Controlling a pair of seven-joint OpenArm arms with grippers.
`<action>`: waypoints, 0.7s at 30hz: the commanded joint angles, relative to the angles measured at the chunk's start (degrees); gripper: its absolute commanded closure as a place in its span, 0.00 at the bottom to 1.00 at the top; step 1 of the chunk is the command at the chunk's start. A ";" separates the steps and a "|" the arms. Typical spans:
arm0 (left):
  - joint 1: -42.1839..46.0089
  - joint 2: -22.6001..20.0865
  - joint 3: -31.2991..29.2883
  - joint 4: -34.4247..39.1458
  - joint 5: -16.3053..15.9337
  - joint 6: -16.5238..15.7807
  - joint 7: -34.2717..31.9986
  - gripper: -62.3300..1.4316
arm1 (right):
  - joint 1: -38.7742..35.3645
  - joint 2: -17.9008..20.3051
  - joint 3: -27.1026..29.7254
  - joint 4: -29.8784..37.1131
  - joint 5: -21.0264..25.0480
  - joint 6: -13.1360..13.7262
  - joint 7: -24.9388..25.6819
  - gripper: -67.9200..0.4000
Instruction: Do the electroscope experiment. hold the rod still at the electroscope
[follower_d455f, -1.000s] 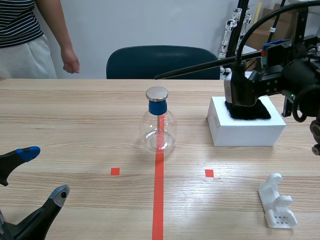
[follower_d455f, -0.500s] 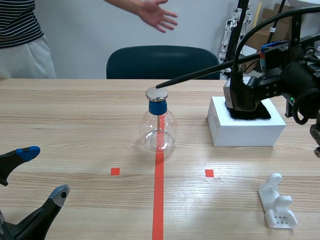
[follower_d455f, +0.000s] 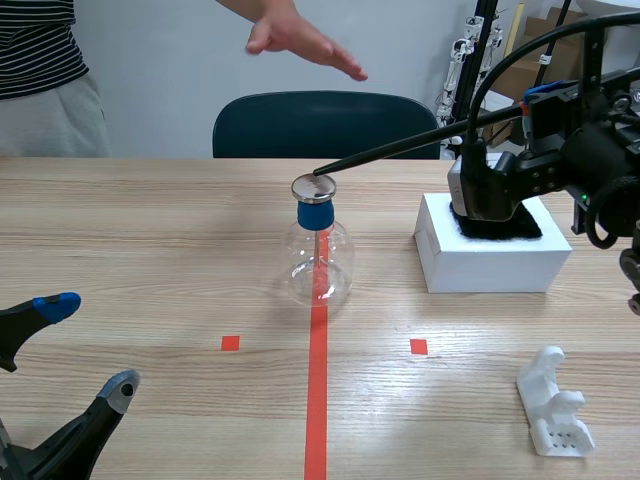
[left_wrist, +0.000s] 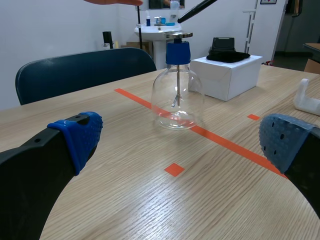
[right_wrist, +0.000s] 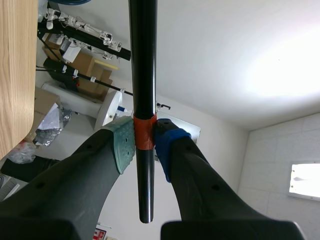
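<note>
Scene view: thin black rod (follower_d455f: 400, 148) tip at metal-capped glass electroscope flask (follower_d455f: 317, 250); right gripper (right_wrist: 144, 142) clamps rod, left gripper (left_wrist: 182, 140) wide. Holding step; I freeze arm.

Scene cam: at my middle, faces across table (follower_d455f: 150, 230), mid-range | left wrist cam: low, near its surface, faces electroscope (left_wrist: 177, 100), shared with scene | right wrist cam: close along my rod (right_wrist: 143, 60), faces ceiling (right_wrist: 225, 50)

The table (follower_d455f: 150, 250) carries 1 electroscope (follower_d455f: 319, 250) at the middle, 1 white box (follower_d455f: 490, 262) at the right with 1 black cloth (follower_d455f: 505, 226) on it, and 1 white holder (follower_d455f: 555, 405) near right. There is 1 rod (follower_d455f: 400, 150), 1 chair (follower_d455f: 325, 125) far off, and 1 person's hand (follower_d455f: 305, 40).
</note>
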 joint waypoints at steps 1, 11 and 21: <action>-0.02 -0.33 -0.17 0.42 -0.55 -0.09 -0.85 0.00 | 0.68 0.17 0.96 0.52 -0.72 -0.87 -0.83 0.96; -0.02 -0.33 -0.17 0.42 -0.55 -0.09 -0.85 0.00 | 0.68 0.17 0.96 0.52 -1.29 -0.87 -0.83 0.96; -0.02 -0.33 -0.17 0.42 -0.55 -0.09 -0.85 0.00 | 0.68 0.20 0.96 0.52 -1.31 -0.87 -0.81 0.96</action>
